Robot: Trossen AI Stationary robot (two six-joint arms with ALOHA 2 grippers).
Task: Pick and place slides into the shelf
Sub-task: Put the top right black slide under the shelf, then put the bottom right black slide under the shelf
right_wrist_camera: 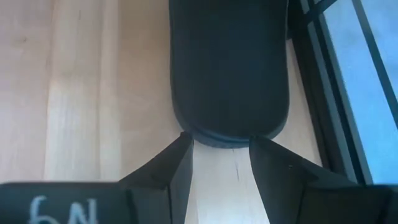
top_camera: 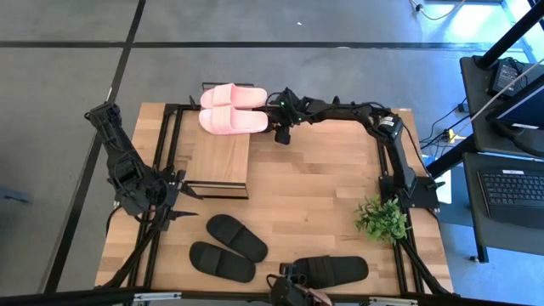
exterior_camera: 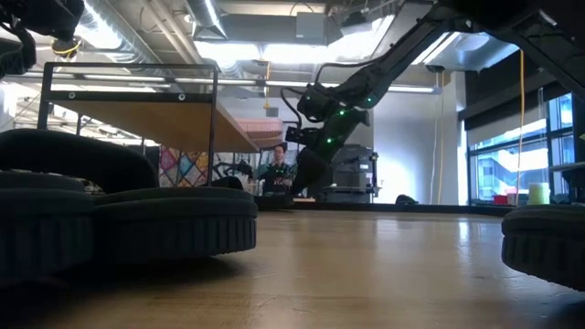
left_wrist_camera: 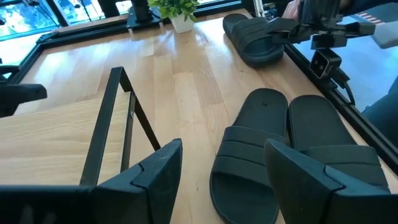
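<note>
**A:** Where do we find the slides and the shelf?

**B:** Looking down, we see the small shelf (top_camera: 217, 157), a light-wood board on a black metal frame, standing on the left half of the pale wooden surface (top_camera: 314, 195). The light pink pair of slides (top_camera: 234, 121) lies side by side at the shelf's far end. A matte black pair (top_camera: 238, 237) sits on the surface near the front edge, in front of the shelf. A single black slide (top_camera: 333, 269) lies to their right, also at the front edge.

**A:** And what do we see of the arms?

**B:** The right arm reaches across the back of the surface. The right gripper (top_camera: 281, 134) sits just beside the pink pair. In its wrist view, its fingers stand apart with bare wood between them. Beyond their tips is the rounded end of the single black slide (right_wrist_camera: 227, 62), which lies flat by the surface's edge. They do not touch it.

**A:** And the left arm?

**B:** The left gripper (top_camera: 187, 204) waits by the shelf's near end with its fingers spread wide, holding nothing. A small green potted plant (top_camera: 382, 218) stands at the right.
</note>
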